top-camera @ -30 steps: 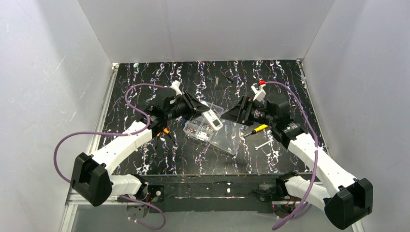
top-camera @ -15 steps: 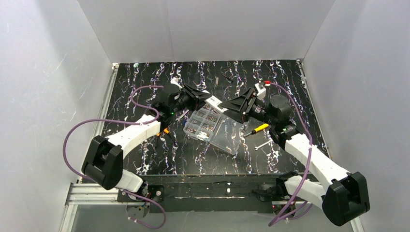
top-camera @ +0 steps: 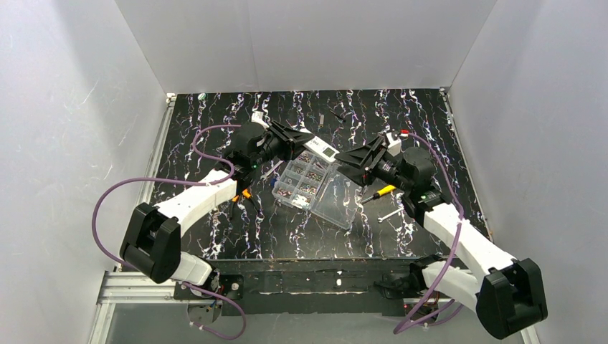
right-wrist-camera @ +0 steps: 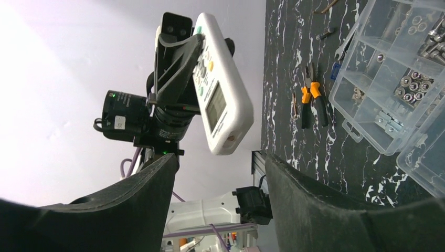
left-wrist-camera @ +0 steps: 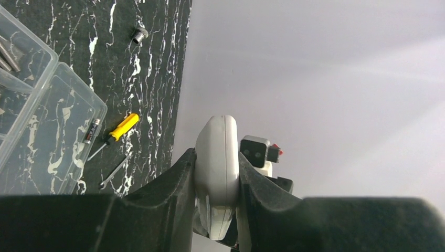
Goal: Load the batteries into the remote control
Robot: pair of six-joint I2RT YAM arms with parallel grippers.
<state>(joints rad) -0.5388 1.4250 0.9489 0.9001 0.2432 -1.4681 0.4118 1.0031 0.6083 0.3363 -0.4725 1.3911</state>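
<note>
Our left hand (top-camera: pixel 300 142) clamps the remote control (top-camera: pixel 320 150) aloft over the clear organiser box (top-camera: pixel 338 208), free end offered to our right hand (top-camera: pixel 356 159), whose jaws stand apart, probably to regrip it

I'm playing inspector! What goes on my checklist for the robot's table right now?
Surface: black table with white veins.
Job's things: remote control held up in the air; batteries not made out.
Clutter: clear organiser box, open, with small metal parts; yellow screwdriver, small wrench and orange pliers on the table.
Hands: left hand shut on the remote control; right hand open, holding nothing.
Cables: purple cables loop off both arms.
Surroundings: plain white walls; nothing else seen.
</note>
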